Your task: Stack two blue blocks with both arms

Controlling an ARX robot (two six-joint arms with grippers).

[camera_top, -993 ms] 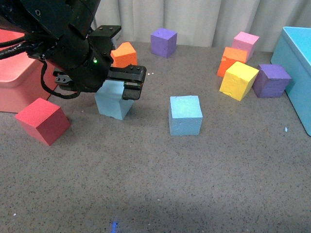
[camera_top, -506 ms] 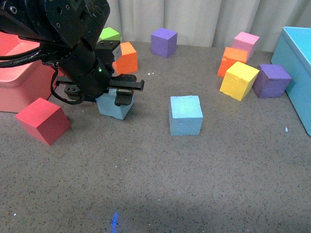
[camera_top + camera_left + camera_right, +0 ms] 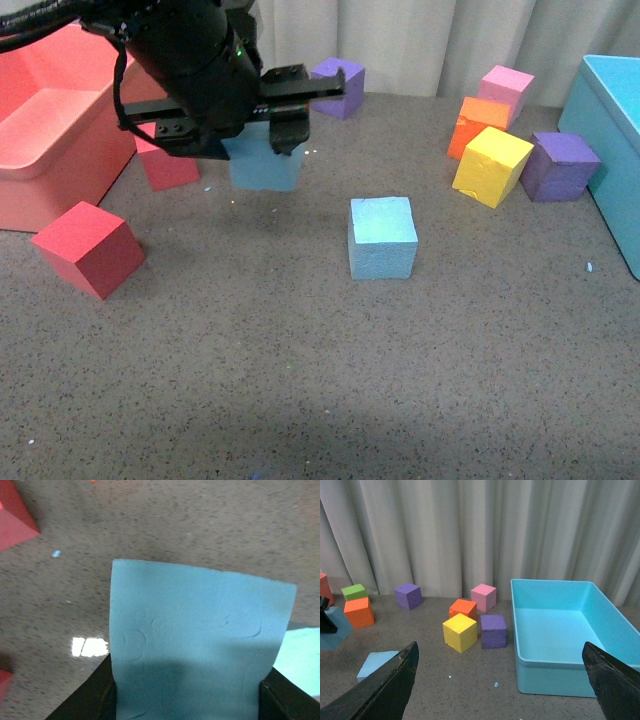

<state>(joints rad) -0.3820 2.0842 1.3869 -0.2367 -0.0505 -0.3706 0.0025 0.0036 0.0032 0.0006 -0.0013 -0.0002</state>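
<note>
Left hand (image 3: 264, 140) holds a blue block (image 3: 265, 172) aloft beside a red cube (image 3: 167, 168).

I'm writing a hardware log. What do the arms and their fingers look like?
The left arm is bulky matte black, with black cables, a small green light and a flat crossbar carrying its short black left fingers. The right fingers are black and tapered.
</note>
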